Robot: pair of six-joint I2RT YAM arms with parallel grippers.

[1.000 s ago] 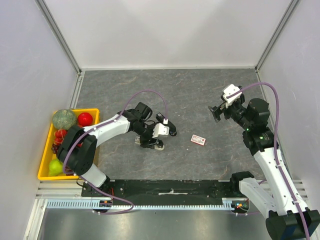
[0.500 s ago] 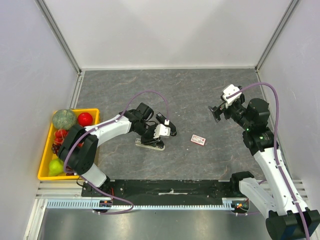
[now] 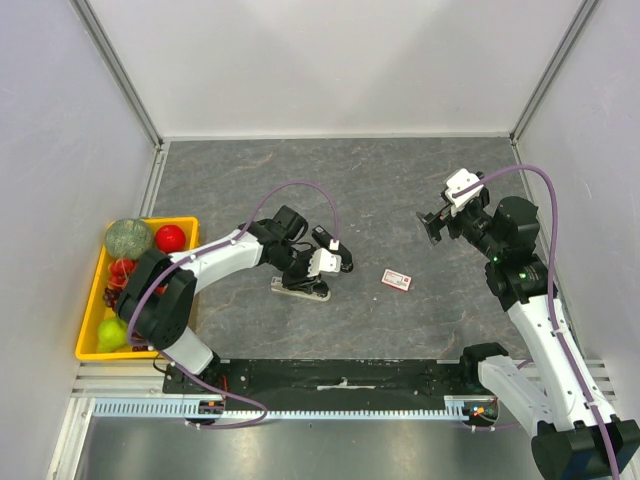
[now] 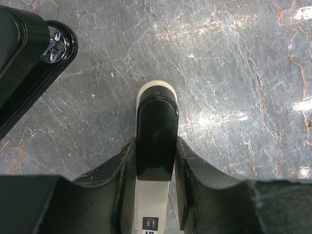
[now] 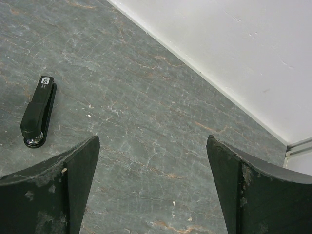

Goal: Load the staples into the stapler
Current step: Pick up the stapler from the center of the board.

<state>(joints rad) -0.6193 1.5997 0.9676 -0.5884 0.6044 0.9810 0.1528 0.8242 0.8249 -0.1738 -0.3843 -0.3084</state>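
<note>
A white stapler with a black top (image 3: 283, 287) lies flat on the grey table. My left gripper (image 3: 308, 280) is down over it. In the left wrist view both fingers press the black top of this stapler (image 4: 156, 122), so the left gripper (image 4: 155, 146) is shut on it. The staples, a small white and red box (image 3: 397, 279), lie on the table to the right, apart from both grippers. My right gripper (image 3: 432, 226) hangs above the table behind that box. Its jaws stand wide apart and empty (image 5: 153, 141).
A second, all-black stapler (image 3: 340, 258) lies just beyond my left gripper; it also shows in the left wrist view (image 4: 29, 63) and the right wrist view (image 5: 38, 111). A yellow bin (image 3: 88, 352) of fruit stands at the left edge. White walls enclose the table.
One second ago the white stapler lay flat under my wider-open left gripper. It still lies flat on the table. The right arm and the staple box have not moved.
</note>
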